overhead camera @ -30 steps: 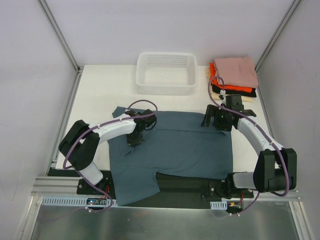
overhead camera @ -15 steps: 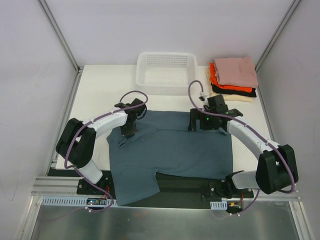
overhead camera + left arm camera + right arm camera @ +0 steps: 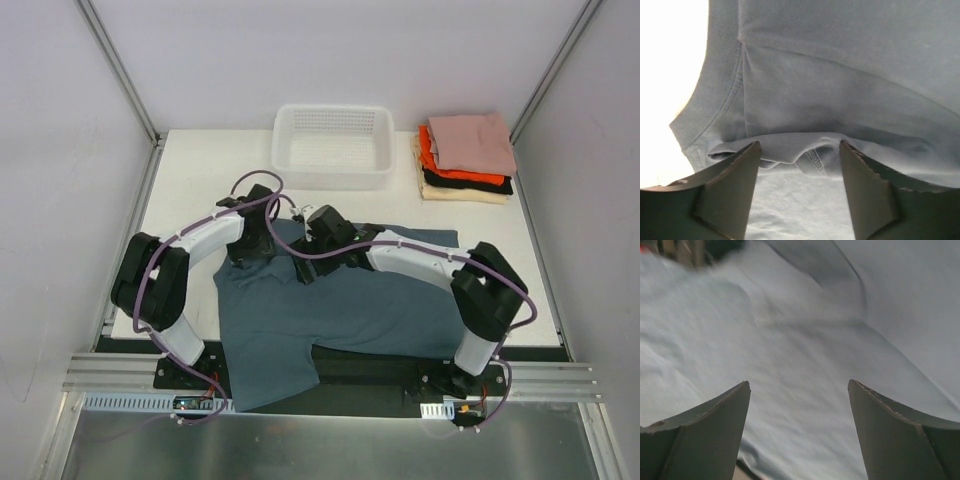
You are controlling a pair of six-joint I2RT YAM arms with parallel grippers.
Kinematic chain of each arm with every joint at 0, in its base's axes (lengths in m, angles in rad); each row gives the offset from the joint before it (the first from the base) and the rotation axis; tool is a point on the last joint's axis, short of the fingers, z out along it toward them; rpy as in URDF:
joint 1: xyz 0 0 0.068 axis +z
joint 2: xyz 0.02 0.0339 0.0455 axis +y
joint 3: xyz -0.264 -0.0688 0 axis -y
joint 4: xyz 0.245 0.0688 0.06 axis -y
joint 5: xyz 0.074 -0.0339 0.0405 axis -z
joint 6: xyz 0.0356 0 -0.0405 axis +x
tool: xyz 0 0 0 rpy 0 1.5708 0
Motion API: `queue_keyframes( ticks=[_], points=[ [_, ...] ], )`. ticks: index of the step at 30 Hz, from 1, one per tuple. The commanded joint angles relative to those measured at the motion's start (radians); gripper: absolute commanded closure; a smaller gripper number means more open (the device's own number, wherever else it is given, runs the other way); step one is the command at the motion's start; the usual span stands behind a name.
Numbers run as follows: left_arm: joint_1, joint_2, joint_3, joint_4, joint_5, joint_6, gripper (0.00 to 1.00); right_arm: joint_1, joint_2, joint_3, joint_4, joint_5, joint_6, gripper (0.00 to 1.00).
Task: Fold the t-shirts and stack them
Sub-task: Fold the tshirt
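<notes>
The large slate blue-grey t-shirt (image 3: 350, 305) lies spread on the table, its lower left part hanging over the near edge. My left gripper (image 3: 252, 250) sits low over its upper left corner, open. In the left wrist view a folded sleeve hem (image 3: 812, 155) lies loose between the fingers (image 3: 730, 190), beside the ribbed collar (image 3: 720, 85). My right gripper (image 3: 305, 258) hovers right beside it, open over flat cloth (image 3: 800, 340), with nothing between its fingers (image 3: 715, 425). The folded t-shirts stand stacked at the back right: dusty pink (image 3: 472, 140) on top, then orange-red (image 3: 440, 165), black (image 3: 470, 185) and cream (image 3: 465, 196).
A white plastic mesh basket (image 3: 333, 160) stands at the back centre, just behind both grippers. Metal frame posts (image 3: 120, 70) and white walls close in the sides. The two gripper heads are very close together.
My left gripper has opened and let go of the sleeve fold it carried toward the collar. The right arm has swept left across the shirt and now sits next to the left gripper.
</notes>
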Motion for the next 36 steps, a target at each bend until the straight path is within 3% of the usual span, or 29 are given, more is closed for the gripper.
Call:
queue_keyframes(
  ticks=[1,6,13,19,29,32,36],
  points=[
    [0.051,-0.155,-0.033,-0.003,0.035,-0.008,0.19,0.050,0.086,0.121,0.030,0.101,0.026,0.18],
    [0.207,-0.314,-0.151,-0.003,0.076,-0.076,0.01,0.113,0.187,0.194,0.042,0.107,0.026,0.21],
    [0.342,-0.397,-0.268,0.051,0.166,-0.082,0.01,0.151,0.324,0.321,-0.010,0.166,0.017,0.33],
    [0.367,-0.387,-0.282,0.121,0.275,-0.053,0.01,0.165,0.376,0.369,-0.079,0.233,0.031,0.50],
    [0.369,-0.335,-0.269,0.151,0.317,-0.054,0.01,0.176,0.356,0.362,-0.111,0.321,0.029,0.92],
    [0.369,-0.327,-0.269,0.155,0.321,-0.053,0.01,0.177,0.344,0.365,-0.116,0.335,0.023,0.99],
    [0.369,-0.321,-0.269,0.158,0.326,-0.048,0.01,0.176,0.315,0.357,-0.119,0.335,0.011,0.99]
  ],
)
